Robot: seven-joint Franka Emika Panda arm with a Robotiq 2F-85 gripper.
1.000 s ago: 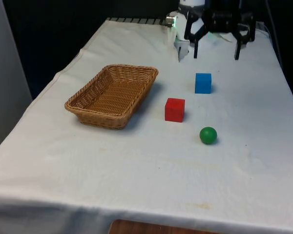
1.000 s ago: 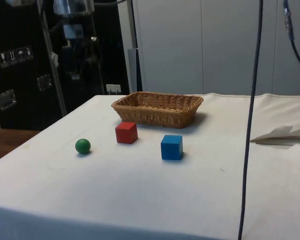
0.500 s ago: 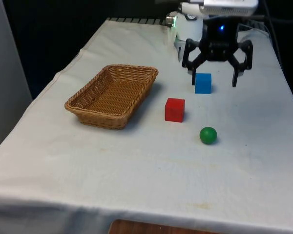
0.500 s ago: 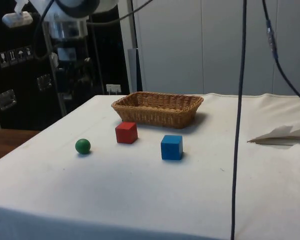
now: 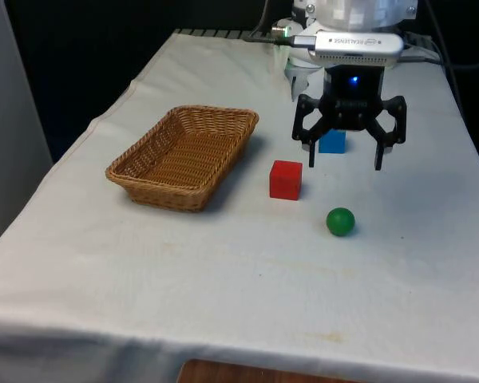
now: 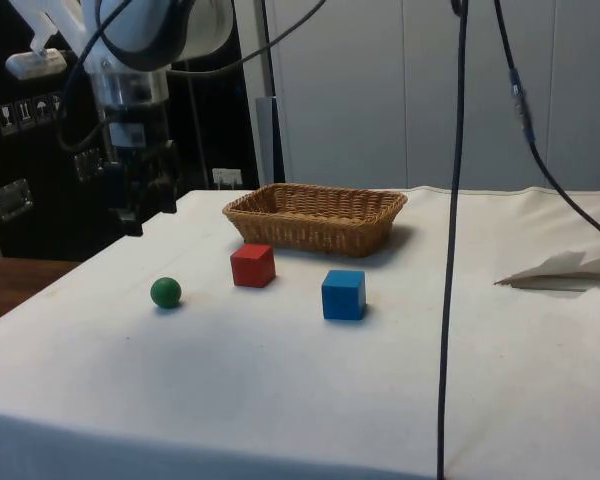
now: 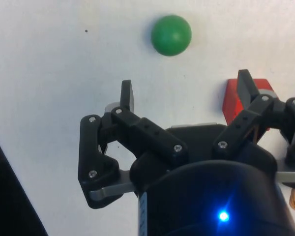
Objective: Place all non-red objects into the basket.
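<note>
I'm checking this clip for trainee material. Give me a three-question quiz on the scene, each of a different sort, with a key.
1. True or false: the basket already holds a block.
2. Which thing lies nearest the front view's bottom edge? A) red block B) blue block C) green ball
3. Fill in: the gripper hangs above the table with its fingers ____.

Key
1. False; the basket is empty, and both blocks and the ball lie on the cloth.
2. C.
3. Open; nothing is between them.
</note>
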